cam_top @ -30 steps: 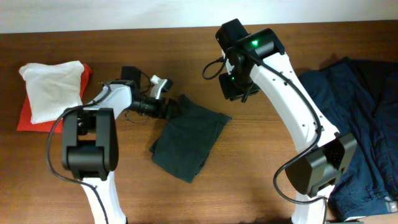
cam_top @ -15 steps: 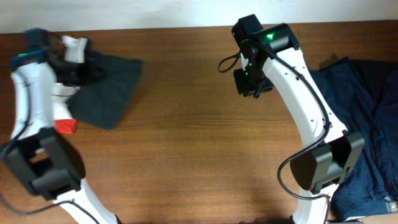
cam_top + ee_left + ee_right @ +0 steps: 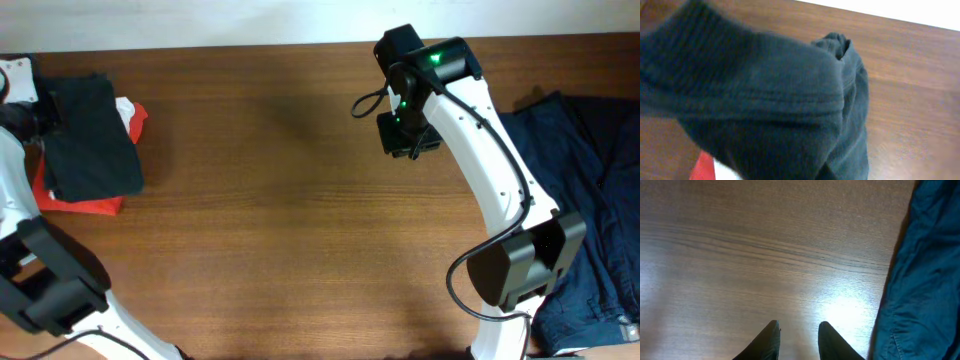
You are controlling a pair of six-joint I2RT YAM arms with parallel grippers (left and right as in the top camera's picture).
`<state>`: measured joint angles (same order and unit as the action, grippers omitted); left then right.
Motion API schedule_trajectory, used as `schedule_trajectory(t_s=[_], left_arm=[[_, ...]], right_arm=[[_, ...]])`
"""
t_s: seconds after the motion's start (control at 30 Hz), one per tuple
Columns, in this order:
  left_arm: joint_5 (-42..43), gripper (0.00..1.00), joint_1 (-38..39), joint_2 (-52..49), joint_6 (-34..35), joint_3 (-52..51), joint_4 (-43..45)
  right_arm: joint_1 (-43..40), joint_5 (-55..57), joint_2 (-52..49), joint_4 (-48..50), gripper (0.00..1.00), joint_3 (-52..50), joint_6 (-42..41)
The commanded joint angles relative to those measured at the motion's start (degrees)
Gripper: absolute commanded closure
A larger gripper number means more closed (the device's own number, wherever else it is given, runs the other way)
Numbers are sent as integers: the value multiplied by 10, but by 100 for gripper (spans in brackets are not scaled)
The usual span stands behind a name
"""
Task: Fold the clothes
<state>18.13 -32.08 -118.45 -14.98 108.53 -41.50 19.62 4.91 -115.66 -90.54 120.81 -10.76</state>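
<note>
Dark folded garment (image 3: pixel 90 135), carried from mid-desk, is now held above the red-and-white stack (image 3: pixel 85 205) at the left edge. Left gripper (image 3: pixel 38 112) is gripping the garment; right gripper (image 3: pixel 797 340) is hovering released. Blue clothes (image 3: pixel 585 180) are likely waiting next.

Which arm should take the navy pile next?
Right. Its fingers hang open just beside the navy pile; the left arm is far off, its camera filled by the dark garment.
</note>
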Motion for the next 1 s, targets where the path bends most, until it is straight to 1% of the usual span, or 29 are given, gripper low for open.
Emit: schedule_trajectory(t_s=[0.0, 0.03, 0.07, 0.1, 0.13, 0.17, 0.2, 0.23, 0.27, 0.33, 0.37, 0.4, 0.43, 0.5, 0.53, 0.6, 0.63, 0.67, 0.7, 0.77, 0.83, 0.87, 0.9, 0.97], left_arm=[[-22, 98, -19, -39, 14, 9, 49], [-35, 96, -21, -54, 14, 9, 65], [-36, 90, -24, -66, 14, 9, 74], [-36, 66, -29, -74, 15, 9, 78], [-36, 23, -37, -77, 21, 9, 82], [-36, 1, -51, -73, 46, 20, 78], [-37, 1, -61, -67, 61, 44, 59], [-61, 1, -70, -52, 84, 89, 33], [-78, 1, -71, -30, 87, 131, 14], [-64, 1, -55, 7, 98, 168, -9], [-55, 1, -44, 15, 98, 168, -14], [-40, 1, -20, 24, 98, 168, -33], [-27, 1, 16, 24, 98, 168, -57], [-27, 1, 105, 20, 92, 168, -101], [-29, 1, 146, 19, 89, 168, -118], [-29, 1, 238, 14, 89, 168, -175], [-30, 1, 277, 8, 89, 168, -211], [-33, 1, 307, 1, 89, 168, -247], [-58, 1, 335, -10, 89, 168, -296], [-97, 1, 366, -31, 89, 168, -398], [-94, 1, 368, -38, 89, 168, -507], [-94, 1, 366, -38, 89, 168, -547], [-94, 1, 366, -34, 90, 160, -553], [-94, 1, 365, -6, 92, 110, -553]], right_arm=[[-2, -1, 15, -1, 70, 10, -7], [-2, -1, 15, -1, 70, 10, -7], [-2, -2, 15, -1, 70, 10, -7], [-2, -2, 15, -1, 70, 10, -7], [-2, -2, 15, -1, 70, 10, -7], [-2, -2, 15, -1, 70, 10, -7], [-2, -2, 15, -1, 70, 10, -6], [-2, -1, 15, -1, 69, 10, -6], [-2, -1, 15, -1, 69, 10, -6], [-2, -2, 15, -1, 69, 10, -7], [-2, -2, 15, -1, 64, 10, -7], [-3, -14, 15, -1, 58, 10, -17], [-8, -40, 15, -1, 55, 10, -17], [-36, -103, 15, 0, 54, 10, -17], [-59, -138, 15, 5, 46, 10, -17], [-109, -189, 14, 7, 24, 10, -17], [-124, -198, 14, 1, 5, 9, -17], [-139, -202, 14, -7, 1, 6, -14], [-156, -212, 14, -22, 1, 0, 2], [-190, -214, 14, -68, 1, -22, 5], [-214, -214, 21, -68, 1, -82, 5], [-216, -214, 28, -68, 1, -119, 15], [-215, -214, 38, -67, 1, -151, 31], [-216, -211, 78, -51, 1, -219, 40]])
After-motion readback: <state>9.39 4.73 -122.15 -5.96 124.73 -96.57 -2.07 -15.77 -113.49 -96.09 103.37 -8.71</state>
